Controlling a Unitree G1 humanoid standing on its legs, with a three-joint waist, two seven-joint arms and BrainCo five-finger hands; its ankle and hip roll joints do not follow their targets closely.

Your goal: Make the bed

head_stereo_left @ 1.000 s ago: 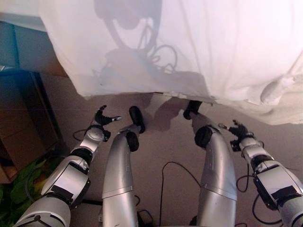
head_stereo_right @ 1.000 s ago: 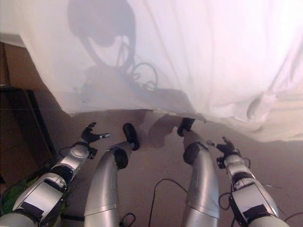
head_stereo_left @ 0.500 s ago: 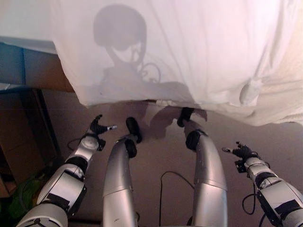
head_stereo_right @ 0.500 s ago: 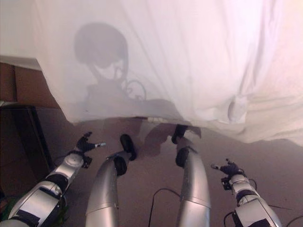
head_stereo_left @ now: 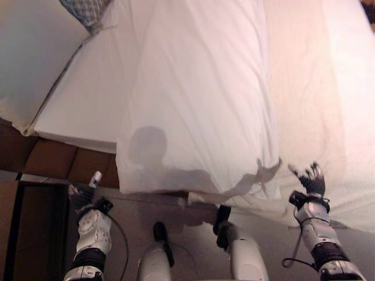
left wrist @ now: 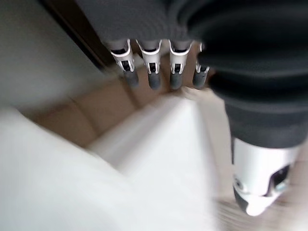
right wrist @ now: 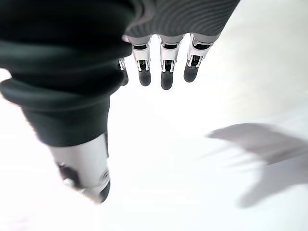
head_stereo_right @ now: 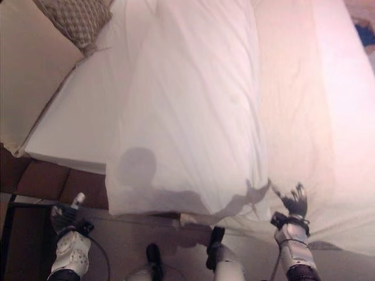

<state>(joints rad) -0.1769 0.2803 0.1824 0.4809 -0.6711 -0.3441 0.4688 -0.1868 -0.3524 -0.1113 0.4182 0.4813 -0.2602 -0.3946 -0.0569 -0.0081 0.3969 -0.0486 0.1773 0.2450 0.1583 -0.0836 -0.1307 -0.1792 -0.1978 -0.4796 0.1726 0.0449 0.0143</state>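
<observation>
Left eye view now looks higher than half a second ago, taking in the bed top, so the camera has moved. A white duvet lies along the bed, its near edge hanging over the side, with a checked pillow at the far left corner. The left hand has risen beside the bed's edge; the right hand has come up over the sheet.

Left wrist view: fingers straight, empty.

Right wrist view: fingers spread above white cloth, holding nothing.
</observation>
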